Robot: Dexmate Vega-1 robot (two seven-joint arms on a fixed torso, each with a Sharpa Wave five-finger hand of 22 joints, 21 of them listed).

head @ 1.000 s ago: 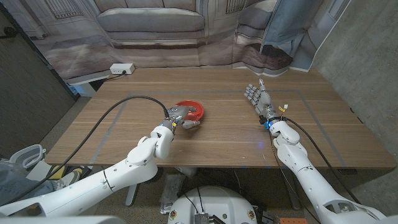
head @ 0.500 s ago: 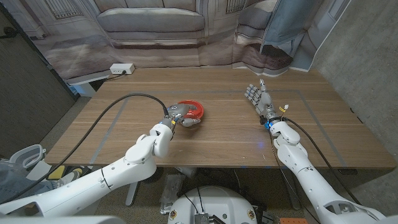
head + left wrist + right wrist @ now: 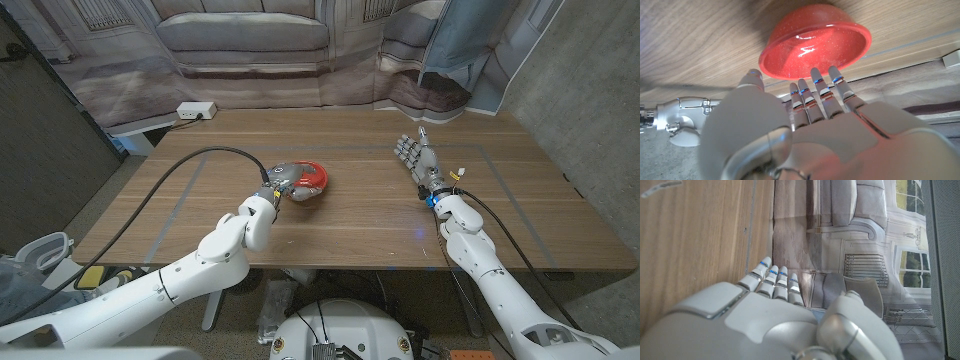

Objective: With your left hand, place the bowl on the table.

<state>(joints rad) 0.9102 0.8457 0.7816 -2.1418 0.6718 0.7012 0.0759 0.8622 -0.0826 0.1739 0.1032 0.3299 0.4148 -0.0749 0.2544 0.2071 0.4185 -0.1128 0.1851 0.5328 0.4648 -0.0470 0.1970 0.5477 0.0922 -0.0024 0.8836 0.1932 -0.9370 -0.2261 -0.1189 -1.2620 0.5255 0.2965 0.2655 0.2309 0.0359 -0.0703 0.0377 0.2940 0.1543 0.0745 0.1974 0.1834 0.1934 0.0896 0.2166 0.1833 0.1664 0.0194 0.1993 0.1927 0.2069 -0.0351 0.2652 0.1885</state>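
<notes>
The red bowl (image 3: 308,180) is tilted on the wooden table (image 3: 360,220), a little left of the middle. In the left wrist view the red bowl (image 3: 815,42) has its base towards the wood. My left hand (image 3: 281,181) is right beside it on its left. Its fingers (image 3: 812,97) reach out straight, with the tips at the rim. Whether the tips touch the rim I cannot tell. My right hand (image 3: 417,161) stays far from the bowl, over the table's right part, with its fingers (image 3: 772,280) straight and apart.
A black cable (image 3: 175,190) loops over the table's left part to my left arm. At the far left corner, on the table, lies a white power strip (image 3: 195,110). A painted backdrop (image 3: 250,50) hangs behind the far edge.
The bowl was tilted in my left hand's grip; it is still tilted now. The hand's fingers have not opened. My right hand has not moved.
</notes>
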